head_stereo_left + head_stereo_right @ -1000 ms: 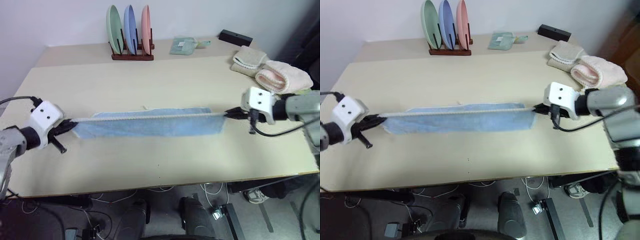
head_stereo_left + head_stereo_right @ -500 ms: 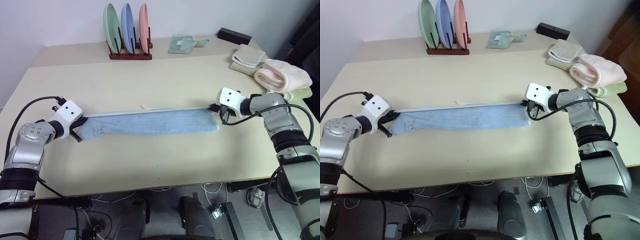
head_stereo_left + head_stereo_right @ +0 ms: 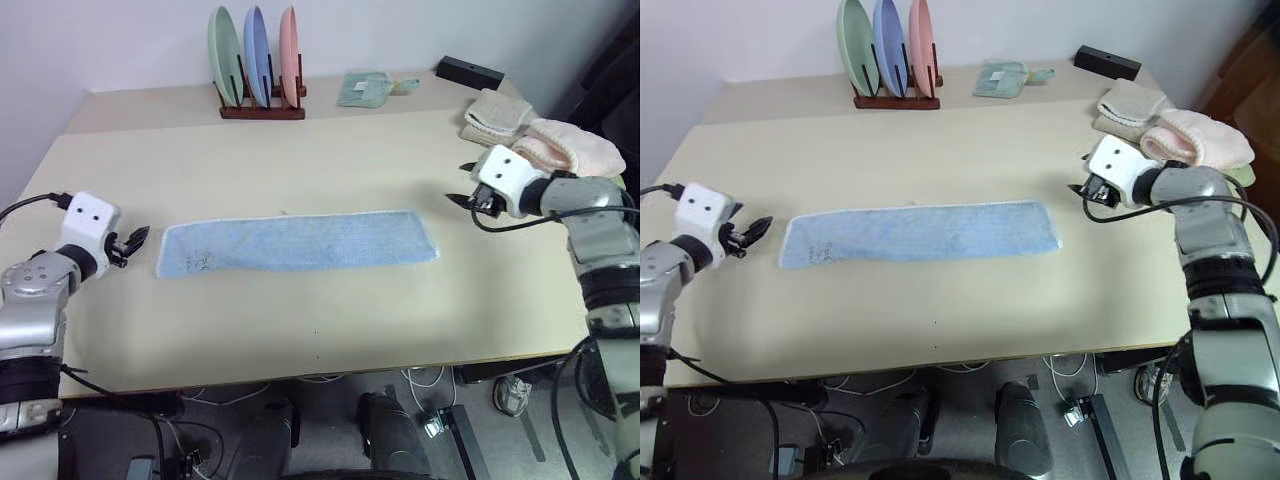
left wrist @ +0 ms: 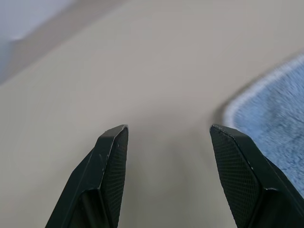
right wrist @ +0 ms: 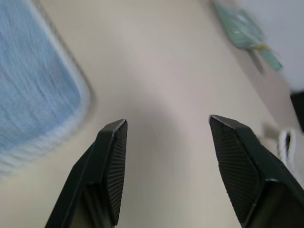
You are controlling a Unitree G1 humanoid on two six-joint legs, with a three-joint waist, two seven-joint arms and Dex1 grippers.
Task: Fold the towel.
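The light blue towel (image 3: 297,242) lies flat on the table as a long narrow strip folded lengthwise, with a small dark mark near its left end. My left gripper (image 3: 133,239) hovers just off the towel's left end, open and empty; its corner shows beside my fingers (image 4: 110,161) in the left wrist view. My right gripper (image 3: 462,197) is open too, a short way off the towel's right end, with the towel's edge (image 5: 38,95) off to one side of it.
A wooden rack with three upright plates (image 3: 258,60) stands at the back. A green dustpan (image 3: 367,90) and a black box (image 3: 470,72) lie behind. A beige folded towel (image 3: 497,115) and a pink rolled towel (image 3: 566,148) sit at the right edge.
Both grippers have opened and let go of the towel's ends, then drawn outward. The towel, stretched taut between them before, now rests flat on the table.
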